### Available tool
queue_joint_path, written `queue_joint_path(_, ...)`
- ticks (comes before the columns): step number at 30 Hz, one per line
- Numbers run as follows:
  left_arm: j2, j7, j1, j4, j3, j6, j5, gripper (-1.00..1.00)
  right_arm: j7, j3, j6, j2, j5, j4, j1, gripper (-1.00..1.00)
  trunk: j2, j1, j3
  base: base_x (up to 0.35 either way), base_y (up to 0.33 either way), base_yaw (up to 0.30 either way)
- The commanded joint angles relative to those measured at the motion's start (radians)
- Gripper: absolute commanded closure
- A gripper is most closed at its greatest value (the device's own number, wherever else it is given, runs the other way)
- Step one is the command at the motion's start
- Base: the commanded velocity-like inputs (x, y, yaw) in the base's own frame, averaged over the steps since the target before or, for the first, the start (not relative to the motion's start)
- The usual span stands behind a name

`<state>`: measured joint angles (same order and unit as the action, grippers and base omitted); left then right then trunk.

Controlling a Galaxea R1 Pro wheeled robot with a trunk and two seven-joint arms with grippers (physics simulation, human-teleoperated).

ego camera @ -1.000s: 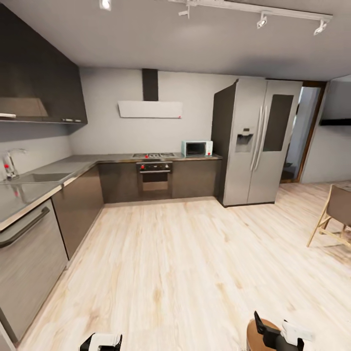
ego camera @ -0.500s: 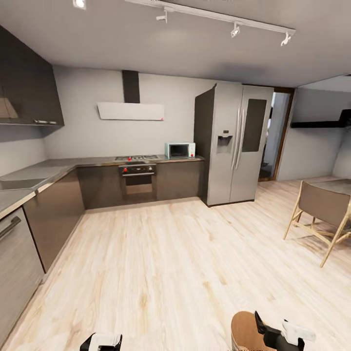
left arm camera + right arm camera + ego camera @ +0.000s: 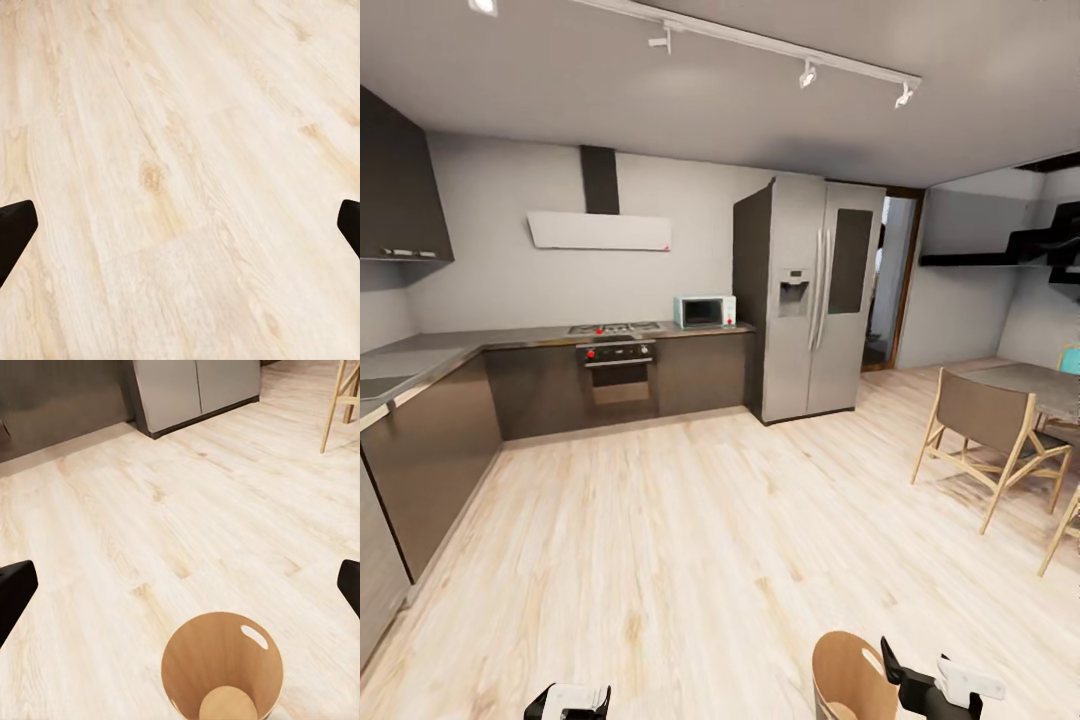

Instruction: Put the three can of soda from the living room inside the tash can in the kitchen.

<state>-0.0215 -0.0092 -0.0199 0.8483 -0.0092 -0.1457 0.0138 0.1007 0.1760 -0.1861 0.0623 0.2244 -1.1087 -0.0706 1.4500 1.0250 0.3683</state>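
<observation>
I see one tash can (image 3: 223, 667) standing on the wood floor (image 3: 690, 540) just ahead of my right gripper (image 3: 180, 585), mouth up, its orange-brown inside bare. That gripper's two fingertips (image 3: 15, 589) are spread wide; the left gripper (image 3: 180, 225) is likewise apart, over bare planks. Beyond stand one fridge (image 3: 810, 310), one oven (image 3: 617, 372), one microwave (image 3: 704, 311) and three chairs (image 3: 988, 425).

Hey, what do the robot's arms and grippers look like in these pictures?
In the head view the left gripper is a white block with black edges, and the right gripper has a white housing on black angular parts. In the wrist views the fingertips are plain black.
</observation>
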Motion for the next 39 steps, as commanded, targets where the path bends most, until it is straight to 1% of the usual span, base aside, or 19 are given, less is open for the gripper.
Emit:
queue_joint_path(1, 0.000, 0.000, 0.000, 0.000, 0.000, 0.000, 0.000, -1.00, 0.001, 0.000, 0.000, 0.001, 0.000, 0.000, 0.000, -1.00, 0.000, 0.000, 0.000, 0.000, 0.000, -0.023)
queue_joint_path(8, 0.000, 0.000, 0.000, 0.000, 0.000, 0.000, 0.000, -1.00, 0.002, 0.000, 0.007, 0.003, 0.001, 0.001, 0.000, -1.00, 0.000, 0.000, 0.009, 0.000, 0.000, -0.009)
queue_joint_path(39, 0.000, 0.000, 0.000, 0.000, 0.000, 0.000, 0.000, -1.00, 0.004, 0.000, 0.008, 0.005, 0.001, 0.001, 0.000, -1.00, 0.000, 0.000, 0.058, 0.000, 0.000, 0.000)
